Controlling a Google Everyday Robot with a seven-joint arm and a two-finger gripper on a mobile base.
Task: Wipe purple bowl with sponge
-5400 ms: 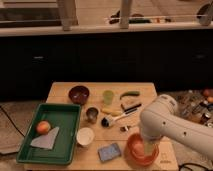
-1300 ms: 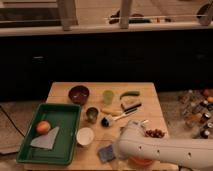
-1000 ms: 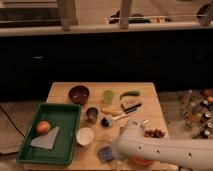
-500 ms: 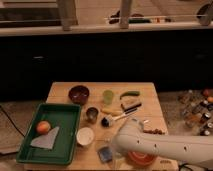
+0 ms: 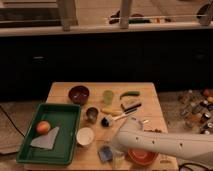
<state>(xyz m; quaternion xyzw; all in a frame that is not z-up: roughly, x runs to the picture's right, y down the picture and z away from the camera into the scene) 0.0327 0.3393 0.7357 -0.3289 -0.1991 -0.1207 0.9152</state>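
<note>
Low down, arm (image 5: 165, 145) bent leftward, pincer (image 5: 115, 157) beside sponge (image 5: 104, 152) (purple bowl (image 5: 79, 93) well apart)

Green tray (image 5: 65, 125) left: apple (image 5: 43, 127), grey cloth (image 5: 46, 141) (inside); white cup (image 5: 85, 136) beside.

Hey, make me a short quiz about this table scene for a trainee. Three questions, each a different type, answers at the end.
1. True or false: the sponge lies near the front edge of the table, right beside the gripper.
2. What lies in the green tray? A) an apple and a grey cloth; B) a brush; C) a white cup.
3. Which is farther from the gripper: the purple bowl or the orange bowl?
Key: 1 true; 2 A; 3 the purple bowl.
</note>
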